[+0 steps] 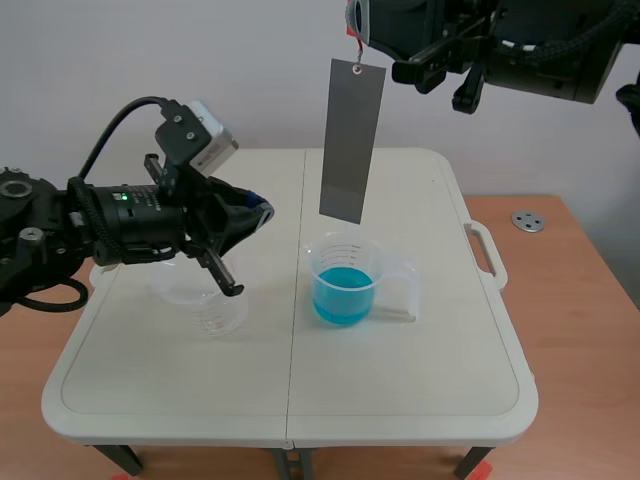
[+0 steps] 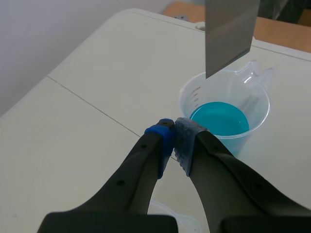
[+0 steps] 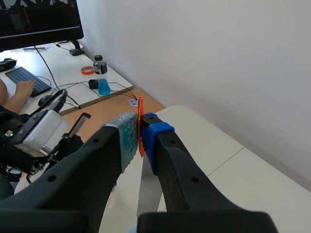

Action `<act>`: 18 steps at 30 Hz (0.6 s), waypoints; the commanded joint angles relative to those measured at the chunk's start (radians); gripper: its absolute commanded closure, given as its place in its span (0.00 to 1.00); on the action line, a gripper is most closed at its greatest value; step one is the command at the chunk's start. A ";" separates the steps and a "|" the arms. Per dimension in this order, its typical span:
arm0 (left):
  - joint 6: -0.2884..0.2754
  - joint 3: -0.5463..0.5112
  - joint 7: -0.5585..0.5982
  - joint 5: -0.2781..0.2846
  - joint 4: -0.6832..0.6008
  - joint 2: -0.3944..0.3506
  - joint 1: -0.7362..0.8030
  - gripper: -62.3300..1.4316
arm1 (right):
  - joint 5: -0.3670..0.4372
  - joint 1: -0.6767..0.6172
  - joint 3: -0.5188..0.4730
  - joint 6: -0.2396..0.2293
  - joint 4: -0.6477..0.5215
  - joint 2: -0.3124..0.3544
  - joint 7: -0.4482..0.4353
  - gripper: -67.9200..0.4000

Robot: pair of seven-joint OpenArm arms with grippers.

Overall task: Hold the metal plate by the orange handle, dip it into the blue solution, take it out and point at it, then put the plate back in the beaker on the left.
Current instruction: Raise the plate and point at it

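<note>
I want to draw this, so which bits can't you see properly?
- Empty beaker: scene view, left gripper hides part.
- Handle: right wrist view, right gripper covers all but a thin edge.
- Plate: left wrist view, top cut off by the edge.
- Beaker marks: left wrist view, too small to read.

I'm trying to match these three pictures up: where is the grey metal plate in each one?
Scene view: the metal plate hangs upright above the beaker of blue solution.
Left wrist view: it hangs ahead of the shut left tool, over that beaker.
Right wrist view: a grey edge-on strip under the right tool.
Shared landmark: the white table.
</note>
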State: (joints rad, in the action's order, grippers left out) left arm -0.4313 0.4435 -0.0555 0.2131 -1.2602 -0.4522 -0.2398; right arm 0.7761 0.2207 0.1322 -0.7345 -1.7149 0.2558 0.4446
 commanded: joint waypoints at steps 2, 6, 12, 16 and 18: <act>0.019 -0.069 0.013 0.041 -0.077 -0.069 0.063 0.91 | 0.021 0.023 -0.010 -0.011 -0.023 0.007 -0.016 0.97; 0.026 -0.168 0.040 0.089 -0.146 -0.153 0.176 0.91 | 0.022 0.023 -0.010 -0.011 -0.023 0.007 -0.016 0.97; 0.029 -0.358 0.103 0.143 -0.225 -0.251 0.394 0.91 | 0.021 0.023 -0.010 -0.011 -0.023 0.007 -0.016 0.97; 0.040 -0.495 0.142 0.143 -0.241 -0.269 0.555 0.91 | 0.022 0.026 -0.010 -0.011 -0.023 0.007 -0.017 0.97; 0.051 -0.554 0.153 0.143 -0.241 -0.269 0.636 0.91 | 0.022 0.026 -0.010 -0.011 -0.023 0.007 -0.019 0.97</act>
State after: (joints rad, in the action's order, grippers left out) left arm -0.3847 -0.1066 0.0822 0.3458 -1.4967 -0.7258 0.3847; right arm 0.7792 0.2211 0.1322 -0.7345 -1.7149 0.2558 0.4461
